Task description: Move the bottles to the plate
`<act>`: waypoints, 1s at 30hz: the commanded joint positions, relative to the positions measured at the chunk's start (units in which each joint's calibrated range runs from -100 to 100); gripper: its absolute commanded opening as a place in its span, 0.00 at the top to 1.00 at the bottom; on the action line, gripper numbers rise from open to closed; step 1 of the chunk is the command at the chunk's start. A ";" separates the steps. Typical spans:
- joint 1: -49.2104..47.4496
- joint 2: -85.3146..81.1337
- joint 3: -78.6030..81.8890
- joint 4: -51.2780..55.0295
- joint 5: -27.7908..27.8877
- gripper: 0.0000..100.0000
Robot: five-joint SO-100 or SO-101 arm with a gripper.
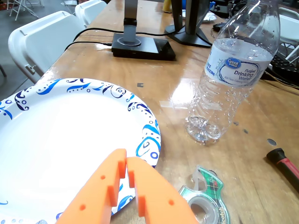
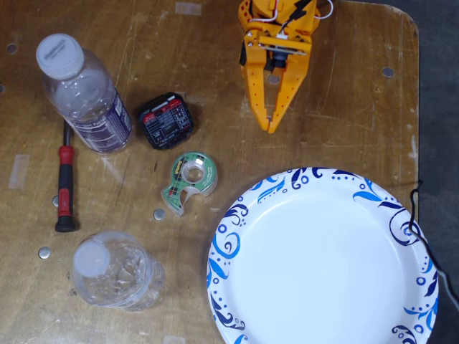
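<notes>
Fixed view shows my gripper (image 2: 271, 129) with its jaws pressed together, holding nothing, hanging just off the plate (image 2: 323, 265) rim; the plate is bare, so I judge neither bottle is moved yet; the labelled bottle (image 2: 86, 97) stands well away from the plate, beyond the tape dispenser (image 2: 190, 179); the crinkled bottle (image 2: 115, 271) sits nearer the plate, apart from its rim; both rest upright on the desk (image 2: 358, 93), so I would open up before reaching.
</notes>
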 commanded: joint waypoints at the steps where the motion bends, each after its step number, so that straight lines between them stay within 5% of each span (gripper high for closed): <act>1: -5.79 -0.50 0.54 -0.17 -0.14 0.99; 21: -0.51 -0.58 -0.45 -0.34 -3.22 0.99; 30: 1.86 -0.41 -3.07 -13.22 -2.96 0.98</act>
